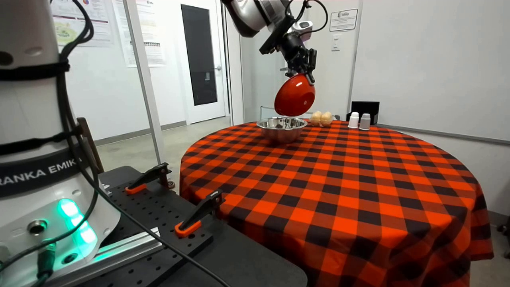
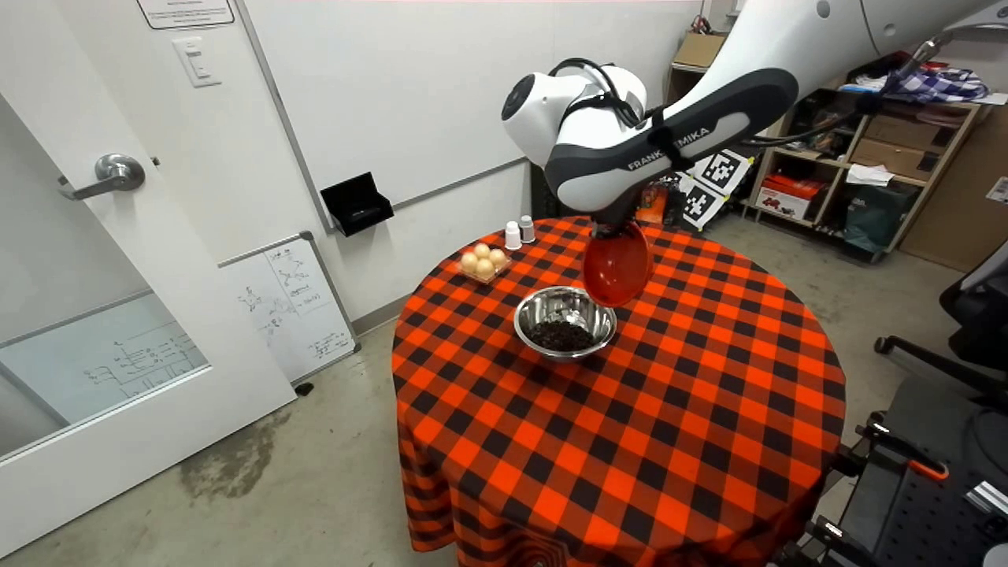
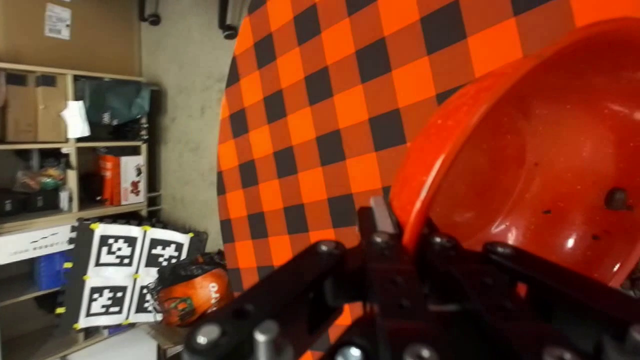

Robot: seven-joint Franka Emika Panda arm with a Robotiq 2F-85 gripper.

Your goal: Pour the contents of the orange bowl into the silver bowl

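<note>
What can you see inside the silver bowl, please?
In an exterior view, small dark bits lie in the bottom of the silver bowl, with bare shiny metal above them. They cover the bottom where they lie, so whether anything else is underneath cannot be seen.

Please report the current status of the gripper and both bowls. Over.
Gripper closed on rim of orange bowl, tilted above silver bowl. A few dark bits in orange bowl; dark contents in silver bowl. No obstruction seen between bowls.
</note>
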